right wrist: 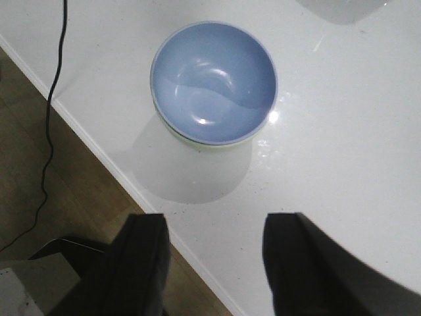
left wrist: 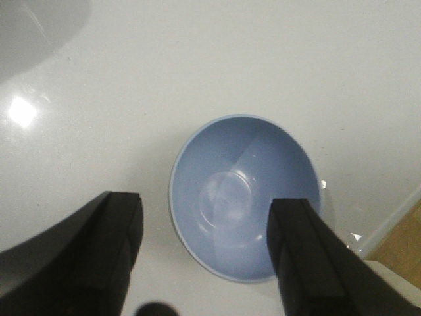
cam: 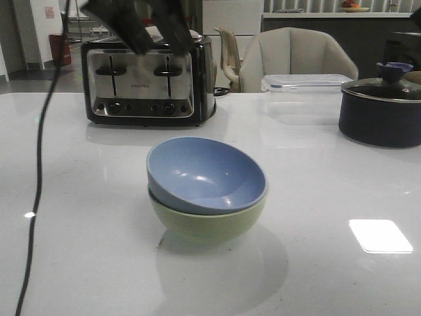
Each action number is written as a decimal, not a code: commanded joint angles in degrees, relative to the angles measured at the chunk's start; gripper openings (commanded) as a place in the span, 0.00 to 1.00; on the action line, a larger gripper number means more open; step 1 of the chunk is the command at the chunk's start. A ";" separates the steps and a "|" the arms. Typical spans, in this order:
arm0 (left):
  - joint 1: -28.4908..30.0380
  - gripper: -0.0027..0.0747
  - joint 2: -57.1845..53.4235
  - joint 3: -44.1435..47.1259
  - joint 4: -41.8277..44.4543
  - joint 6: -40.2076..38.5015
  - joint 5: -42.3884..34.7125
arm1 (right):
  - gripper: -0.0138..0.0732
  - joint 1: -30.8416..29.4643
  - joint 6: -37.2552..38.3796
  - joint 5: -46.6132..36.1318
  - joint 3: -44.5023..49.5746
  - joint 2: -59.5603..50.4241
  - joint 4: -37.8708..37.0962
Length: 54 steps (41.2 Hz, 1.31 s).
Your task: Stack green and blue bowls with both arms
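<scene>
The dusty blue bowl [cam: 205,174] sits tilted inside the pale green bowl [cam: 207,224] at the middle of the white table [cam: 79,263]. My left gripper [left wrist: 205,227] is open and empty, high above the stack; the blue bowl [left wrist: 245,194] shows between and beyond its fingers. In the front view only a blurred black part of that gripper [cam: 138,23] shows at the top. My right gripper [right wrist: 214,247] is open and empty, high over the table's front edge, with the blue bowl [right wrist: 214,82] and a sliver of the green bowl [right wrist: 217,143] beyond it.
A chrome toaster [cam: 148,82] stands at the back left. A dark lidded pot [cam: 381,108] and a clear plastic box [cam: 302,95] stand at the back right. A thin black cable [cam: 36,184] hangs down on the left. Chairs [cam: 293,56] stand behind the table.
</scene>
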 commanded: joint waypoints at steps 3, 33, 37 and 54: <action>-1.29 0.65 -13.64 4.99 -0.42 0.20 -3.19 | 0.67 0.03 -0.65 -4.22 -1.65 -0.39 0.08; -1.29 0.65 -57.61 46.58 2.66 0.20 -19.08 | 0.67 -0.65 7.64 2.01 -1.52 -1.37 -6.54; -1.29 0.65 -58.55 46.98 2.66 0.20 -19.08 | 0.67 -0.65 7.64 4.78 -1.21 -1.80 -6.27; -1.18 0.30 -58.52 47.12 2.69 0.20 -18.97 | 0.36 -0.65 7.64 0.57 1.41 -2.86 -6.27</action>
